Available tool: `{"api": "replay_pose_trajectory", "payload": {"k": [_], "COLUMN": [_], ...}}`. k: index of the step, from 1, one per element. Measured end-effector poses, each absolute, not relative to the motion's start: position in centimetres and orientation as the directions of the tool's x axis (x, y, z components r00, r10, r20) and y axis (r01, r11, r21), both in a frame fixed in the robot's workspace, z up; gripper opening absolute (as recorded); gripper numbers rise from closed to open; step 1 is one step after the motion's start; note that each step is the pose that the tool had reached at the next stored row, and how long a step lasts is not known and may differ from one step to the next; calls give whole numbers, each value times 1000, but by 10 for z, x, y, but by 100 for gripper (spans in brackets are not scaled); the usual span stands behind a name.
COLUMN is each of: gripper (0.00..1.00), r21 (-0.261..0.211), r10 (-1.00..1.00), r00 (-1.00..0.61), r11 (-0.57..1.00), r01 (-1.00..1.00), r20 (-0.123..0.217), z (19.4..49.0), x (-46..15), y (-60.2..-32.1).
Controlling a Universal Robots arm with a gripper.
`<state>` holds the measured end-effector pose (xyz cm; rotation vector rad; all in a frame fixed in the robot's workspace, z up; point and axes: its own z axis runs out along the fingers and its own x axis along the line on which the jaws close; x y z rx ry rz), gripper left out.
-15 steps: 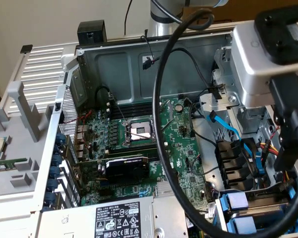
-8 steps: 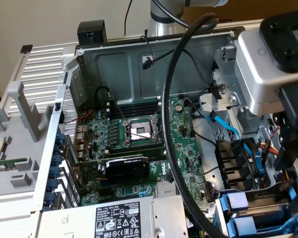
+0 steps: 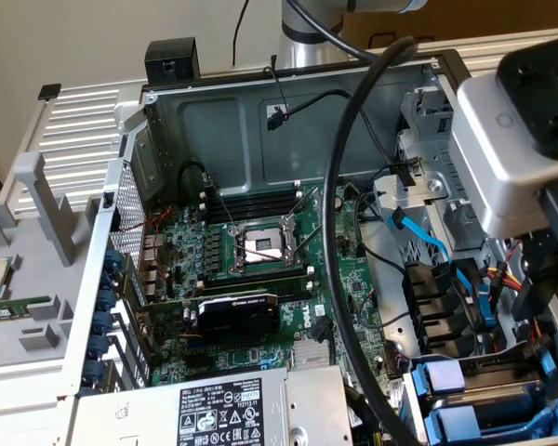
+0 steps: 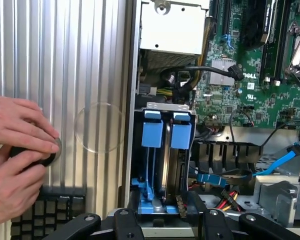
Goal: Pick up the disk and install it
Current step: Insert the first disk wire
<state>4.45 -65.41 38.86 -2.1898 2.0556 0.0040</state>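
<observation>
End effector — grasp unclear — astride the disk, on edge, long axis into its bay

There are two blue tray handles in the drive bay, and two hands of one person. The case holds one motherboard, one processor socket, one graphics card, one power-supply box and one thick black cable.

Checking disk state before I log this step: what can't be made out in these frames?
- Wrist view: a person's hands cover a small dark round object; unidentifiable.
- Wrist view: blue trays face end-on; drive labels hidden.
- Exterior view: drive bay cut off by the bottom edge.
- Exterior view: power-supply label print too small.
</observation>
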Motion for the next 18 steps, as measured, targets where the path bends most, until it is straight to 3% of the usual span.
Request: {"api": "replay_pose_trajectory", "payload": {"k": [18], "gripper": [49], "r21": [-98], "r10": [-982], "r00": [143], "r11": [-131], "r01": [-987], "r20": [-124], "z": [377], "x": [56], "y": [-654]}}
